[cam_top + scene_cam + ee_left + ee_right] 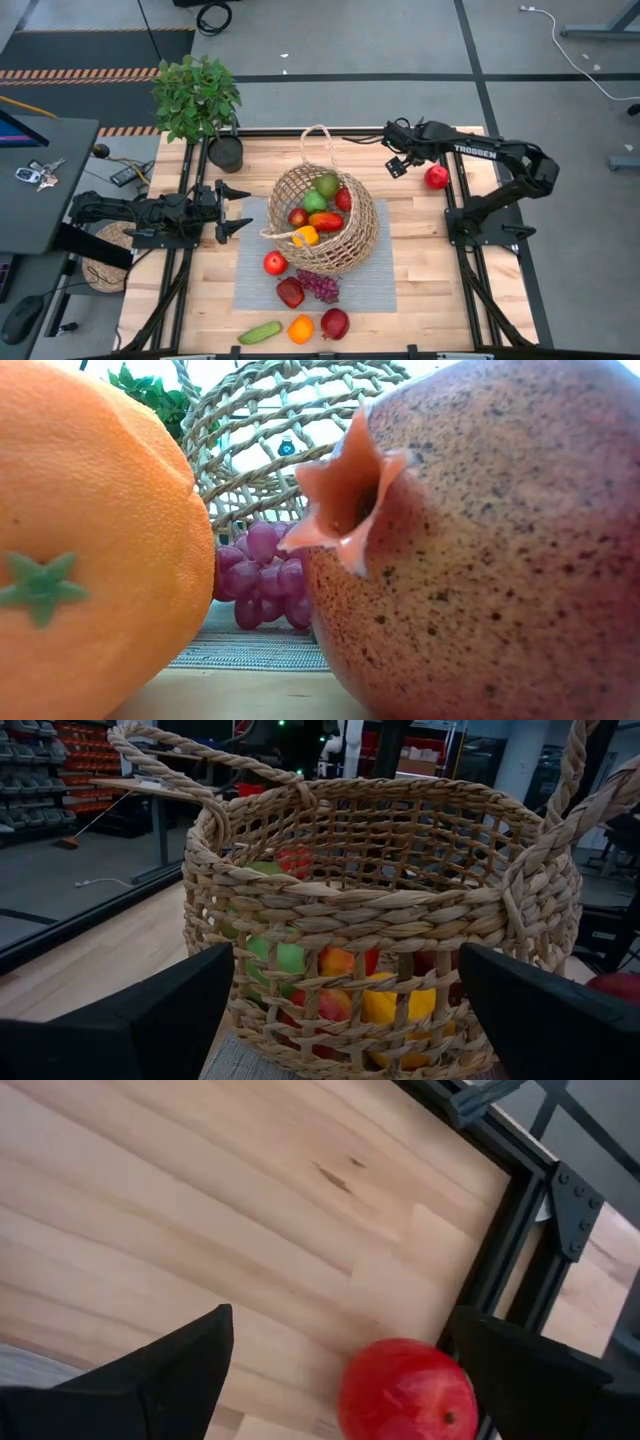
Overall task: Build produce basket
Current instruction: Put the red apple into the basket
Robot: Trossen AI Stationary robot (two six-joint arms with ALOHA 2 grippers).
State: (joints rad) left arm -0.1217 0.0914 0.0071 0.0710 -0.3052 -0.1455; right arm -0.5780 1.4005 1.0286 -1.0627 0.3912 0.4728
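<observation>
The wicker basket (pixel 325 220) stands on a grey mat (pixel 375 285) at mid-table with several fruits and vegetables inside; its woven wall fills the left wrist view (pixel 380 920). My left gripper (pixel 240 210) is open and level, left of the basket, with its fingers (pixel 150 1020) apart before the wall. My right gripper (pixel 398 167) is open and points down, hovering beside a red apple (pixel 436 177) that lies on the bare wood at the far right. In the right wrist view the apple (pixel 405 1390) shows between the fingers, untouched. More produce lies near the front edge.
On the mat's near part lie a red apple (pixel 275 263), a dark red fruit (pixel 290 292) and grapes (pixel 320 287); on the bare wood in front of it lie a cucumber (pixel 260 332), an orange (pixel 300 329) and a pomegranate (pixel 334 323). A potted plant (pixel 200 100) stands far left. A black frame rail (pixel 500 1250) runs just beside the apple.
</observation>
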